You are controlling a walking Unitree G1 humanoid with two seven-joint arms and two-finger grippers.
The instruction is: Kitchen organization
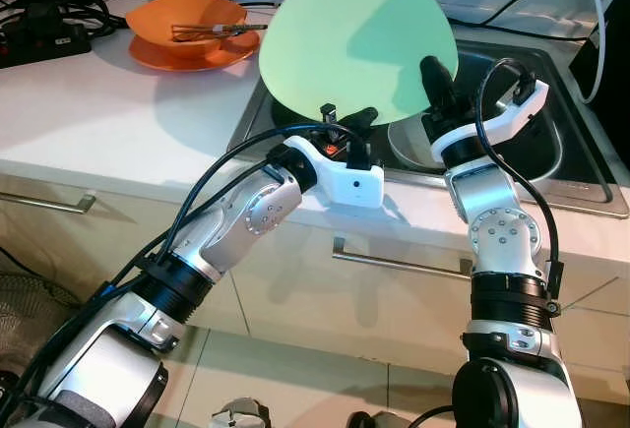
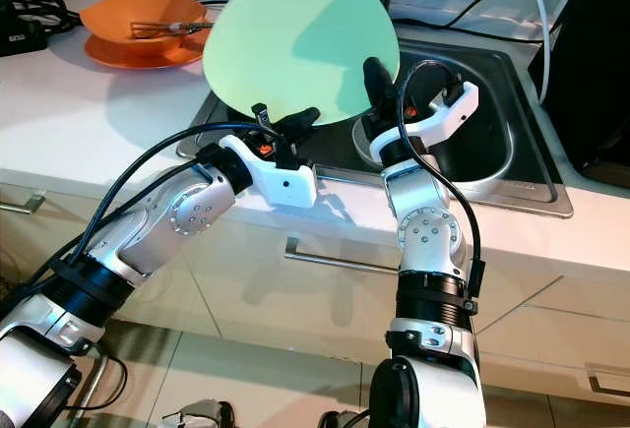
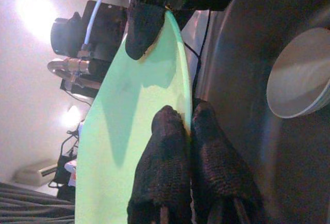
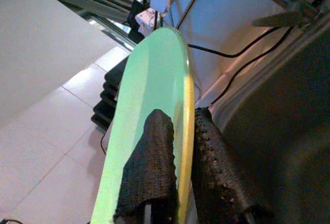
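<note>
1. Left eye view, starting far left: an orange bowl (image 1: 192,17) sits on an orange plate (image 1: 167,54) on the white surface (image 1: 98,123), with what looks like a whisk (image 1: 212,30) lying in it. Well away from the action.
2. Next over, the left claw (image 1: 346,118) is clamped on the lower rim of a big light green plate (image 1: 359,39). The left wrist view shows both fingers (image 3: 165,152) pinching the edge, one on each face.
3. The plate itself is held up nearly on edge, above the near-left part of the steel sink (image 1: 581,167), not touching anything but the claws as far as I can tell.
4. Then the right claw (image 1: 438,79) is clamped on the plate's right-hand rim; the right wrist view shows its fingers (image 4: 149,152) closed on the edge the same way.
5. Down in the sink under the right claw there's a grey bowl (image 1: 413,148).
6. Handling guess: the plate looks stiff and light, probably plastic, so not too fragile, but the smooth faces could slide in a rim pinch. Two grips on the edge seems right; letting one go could make it swing.
</note>
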